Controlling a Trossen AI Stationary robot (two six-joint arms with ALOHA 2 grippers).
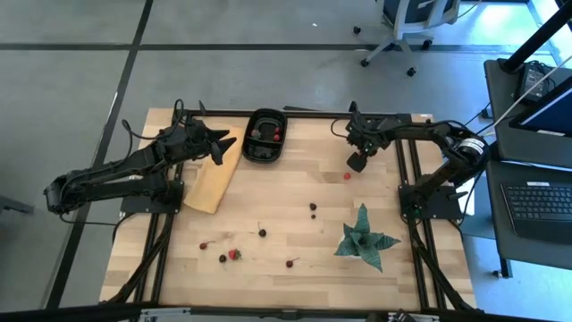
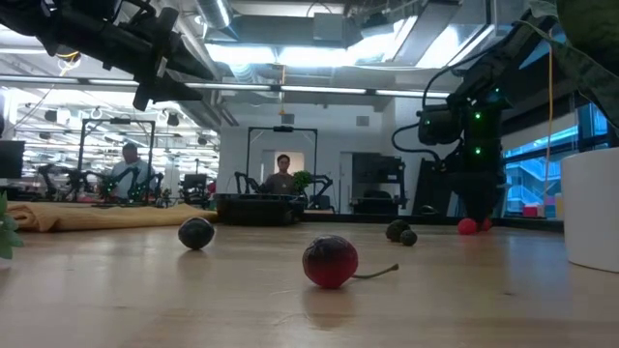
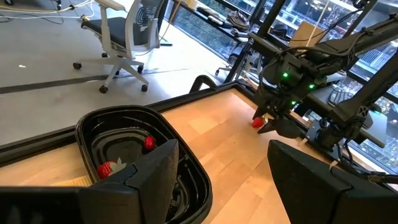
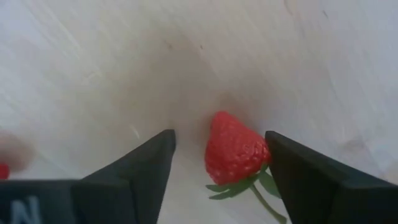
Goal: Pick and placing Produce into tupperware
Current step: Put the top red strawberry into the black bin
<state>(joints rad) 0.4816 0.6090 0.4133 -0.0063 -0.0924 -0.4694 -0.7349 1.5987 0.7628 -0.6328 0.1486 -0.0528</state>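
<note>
1. Your right gripper [image 4: 217, 165] is down at the table [image 1: 295, 192], fingers spread on both sides of a strawberry [image 4: 235, 152], not pinching it.
2. Your left gripper [image 3: 221, 180] waits, partly open, beside the black tub [image 1: 265, 136], which has red fruit inside.

So the right arm's gripper [image 1: 357, 162] hangs just beside a tiny red strawberry [image 1: 347, 176] on the light wooden desk [image 1: 295, 201], left gripper [image 1: 217, 143] waits near the small black plastic tub [image 1: 264, 136], dark berries [image 1: 314, 207] scattered around.
</note>
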